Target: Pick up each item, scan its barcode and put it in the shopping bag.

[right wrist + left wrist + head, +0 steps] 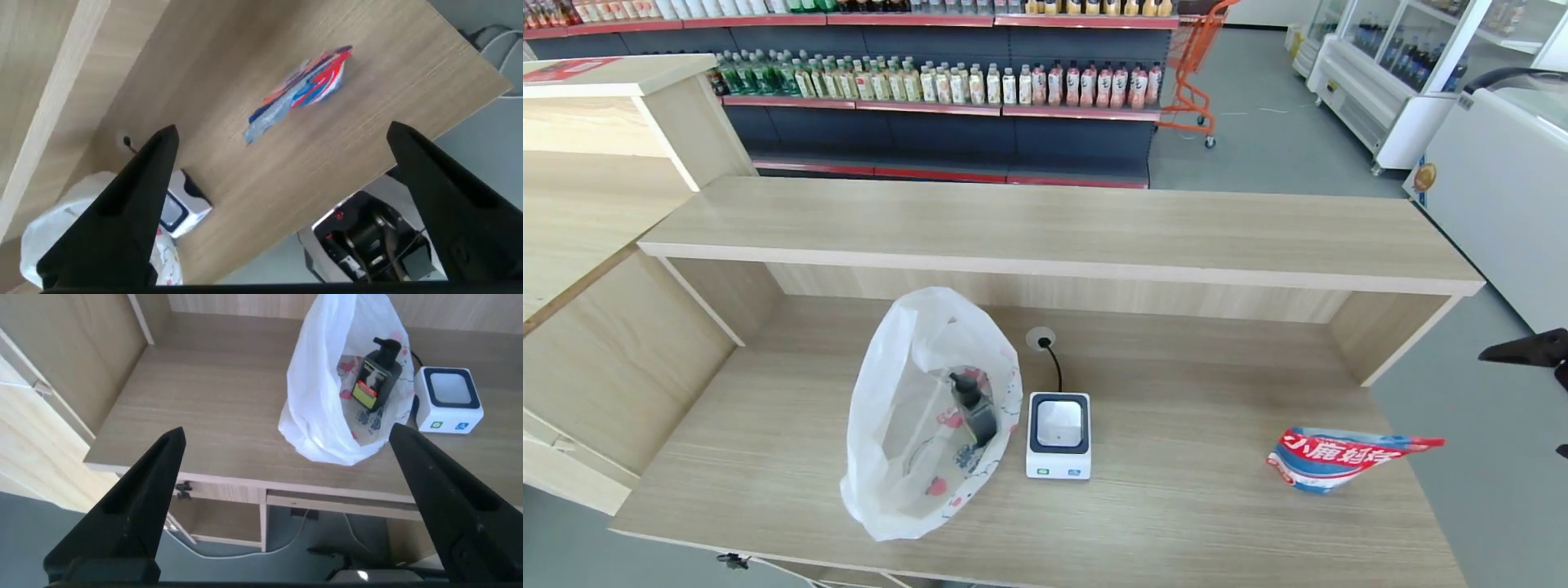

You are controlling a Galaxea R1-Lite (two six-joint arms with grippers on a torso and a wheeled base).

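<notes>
Shopping bag (882, 392) at frame centre holds one bottle (972, 404); I judge the snack pouch (1339, 459) at lower right outstanding, left gripper (288, 437) and right gripper (283, 131) both spread, empty.

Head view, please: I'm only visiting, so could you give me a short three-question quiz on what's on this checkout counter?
1. True or false: the red-and-blue snack pouch is already inside the shopping bag.
2. Which stands beside the bag on the counter? A) barcode scanner B) cash register C) fruit bowl
3. Fill in: the bag holds a dark ____.
Key: 1 false, it lies on the counter, apart from the bag; 2 A; 3 bottle.
</notes>
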